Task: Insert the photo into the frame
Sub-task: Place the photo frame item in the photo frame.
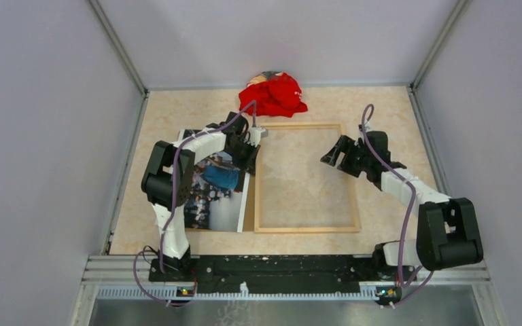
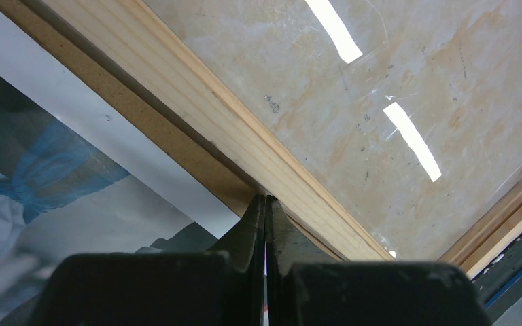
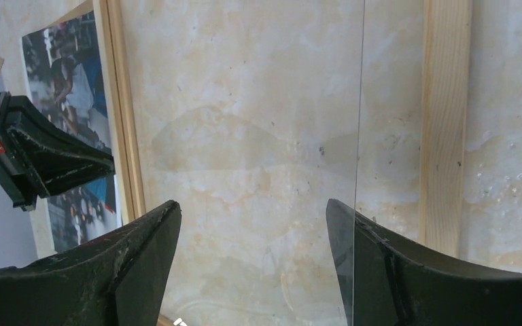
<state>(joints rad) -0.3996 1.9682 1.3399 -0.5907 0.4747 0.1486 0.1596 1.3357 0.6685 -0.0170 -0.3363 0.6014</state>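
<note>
- Progress: the photo lies flat on the bench, just left of the frame and outside it. Insertion is not yet done.
- Left gripper: jaws shut, nothing visible between them, arm reaching forward, tips down beside the frame's left rail.
- Right gripper: jaws wide apart, empty, poised above the frame's interior near its right rail.

A: Photo?
B: Top end under left arm. Faces too small to tell. Left wrist view: its near part is blurred.
A: Frame at the wrists?
B: Cut off by edges, both views. Board: only a strip shows.
</note>
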